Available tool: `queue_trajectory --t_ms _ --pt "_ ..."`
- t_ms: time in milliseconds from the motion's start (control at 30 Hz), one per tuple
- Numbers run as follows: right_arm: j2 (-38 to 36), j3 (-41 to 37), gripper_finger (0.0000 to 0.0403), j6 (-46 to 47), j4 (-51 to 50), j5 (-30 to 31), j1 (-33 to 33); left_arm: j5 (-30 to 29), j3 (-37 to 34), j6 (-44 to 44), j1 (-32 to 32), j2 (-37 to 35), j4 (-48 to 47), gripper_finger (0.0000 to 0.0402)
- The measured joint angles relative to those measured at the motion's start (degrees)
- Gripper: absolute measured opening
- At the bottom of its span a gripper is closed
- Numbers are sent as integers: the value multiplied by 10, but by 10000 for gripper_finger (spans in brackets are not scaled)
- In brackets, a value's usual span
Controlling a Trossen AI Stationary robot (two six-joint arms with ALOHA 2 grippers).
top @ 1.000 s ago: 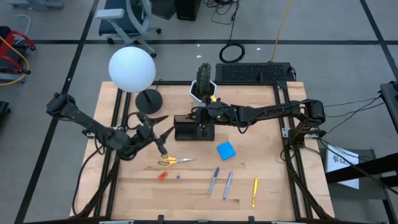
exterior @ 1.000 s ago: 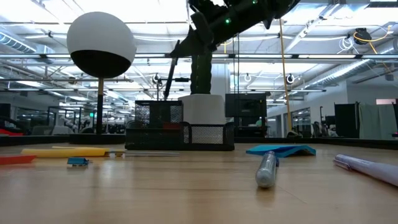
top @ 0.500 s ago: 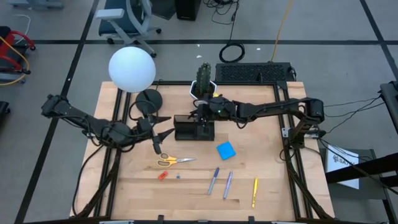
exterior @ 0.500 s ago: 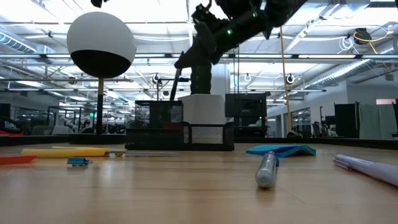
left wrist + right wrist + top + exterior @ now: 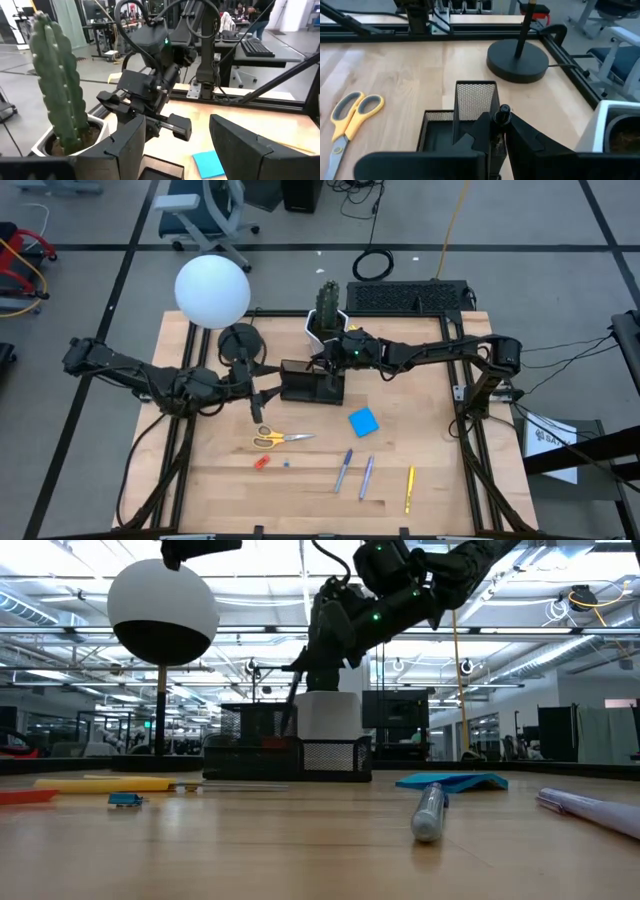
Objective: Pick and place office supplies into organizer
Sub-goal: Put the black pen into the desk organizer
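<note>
1. Nearest the table's front edge lie the yellow pen, purple pen and blue pen, with the red piece well to their left. All are untouched.
2. Next back are the scissors and the pad, both flat on the wood.
3. The left gripper hovers just beside the organizer, on its left, fingers spread wide and holding nothing.
4. The right gripper is above the organizer, clamped on the black pen.
5. The pen's long axis is near upright and slightly tilted. Its capped end points up between the fingers; its lower end points down at the mesh cup. Whether the tip is already inside, I cannot tell.
6. To do this step well, I judge: centre the tip over the cup mouth, bring the pen nearer vertical, and lower until the tip is well below the rim. Release only then, so it cannot tip out or catch the mesh wall.
7. Behind stand the cactus and lamp base, close enough to mind when lifting away.
</note>
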Motion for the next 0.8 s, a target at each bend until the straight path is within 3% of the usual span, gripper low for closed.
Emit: queue_trajectory --t_ms 367,667,800 --pt "31 0 30 15 24 -30 1 47 -24 -10 37 0 42 225" --pt "35 0 30 15 22 -29 0 48 -24 -10 37 0 43 225" --pt "35 0 62 15 19 -28 0 48 -24 -11 37 0 43 225"
